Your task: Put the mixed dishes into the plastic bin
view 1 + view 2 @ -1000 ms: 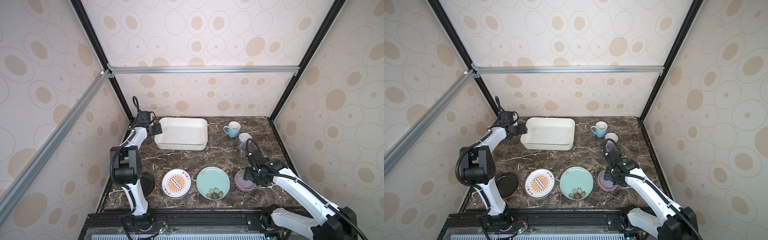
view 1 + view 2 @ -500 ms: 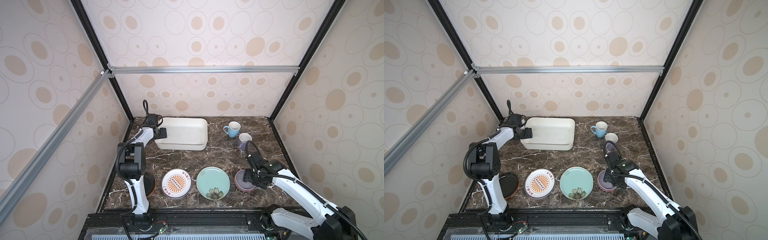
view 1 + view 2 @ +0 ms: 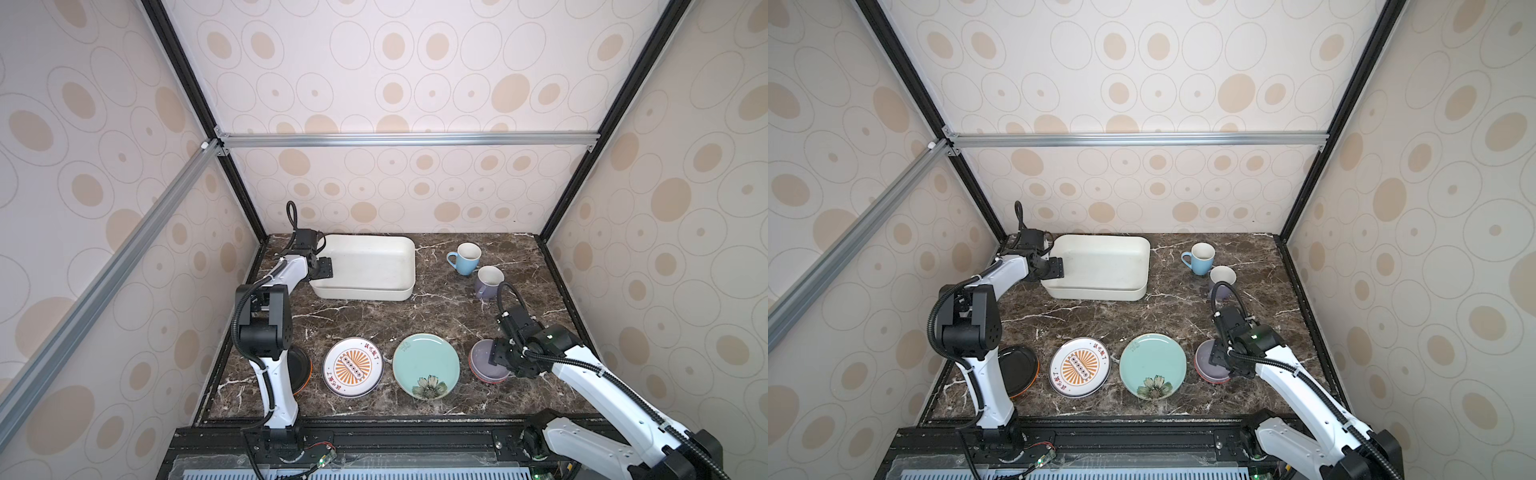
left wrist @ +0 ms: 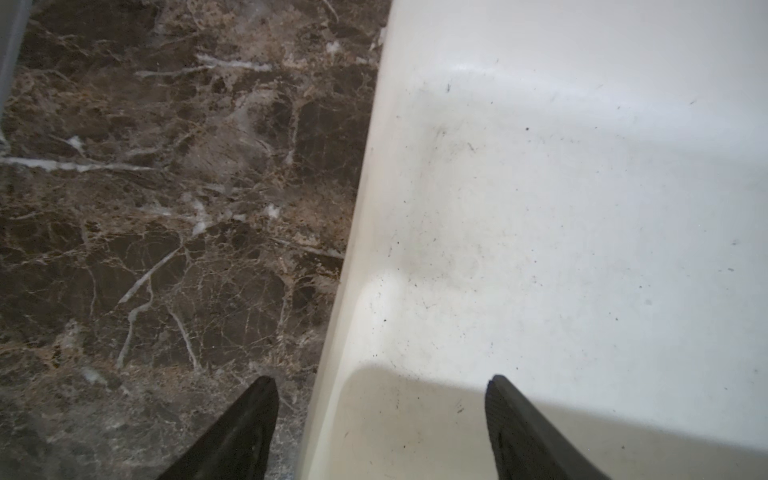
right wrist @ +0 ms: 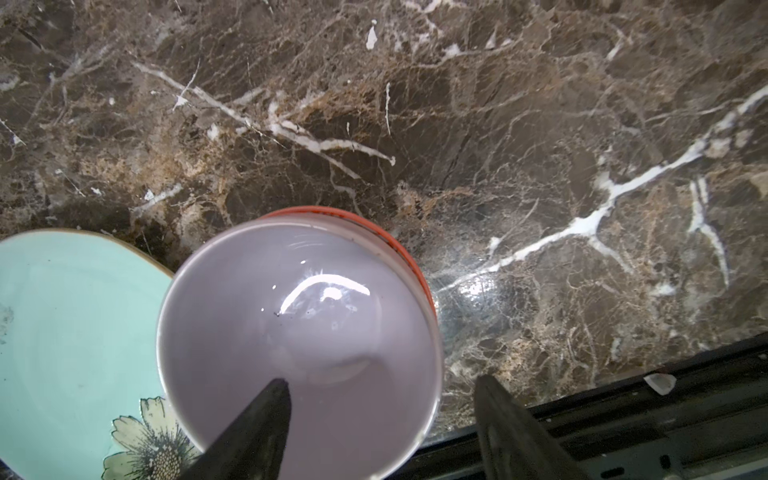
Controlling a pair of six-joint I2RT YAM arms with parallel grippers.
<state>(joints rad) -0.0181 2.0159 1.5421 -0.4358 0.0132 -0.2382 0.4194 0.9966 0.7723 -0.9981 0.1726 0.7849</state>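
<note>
At my right gripper (image 5: 381, 380) I judge the step in hand is pinching the wall of the lavender bowl (image 5: 291, 324), so I would sink until the rim sits deep between the pads, close gently, then lift straight up, watching whether the red-rimmed bowl (image 5: 399, 245) nested beneath comes along. Its jaws stand well apart, one finger inside the bowl and one outside the rim, clamped on nothing; whether the inner finger touches the glaze I cannot tell. Just beside the bowl lies the teal flowered plate (image 5: 62, 311), which I must not clip. My left gripper (image 4: 381, 377) is likewise spread, straddling an end wall of the plastic bin (image 4: 540, 208) with one finger inside and one over the surface (image 4: 166, 208), gripping nothing; closing there should keep the bin from sliding. In both top views the bin sits empty at the back left, well apart from the bowl
</note>
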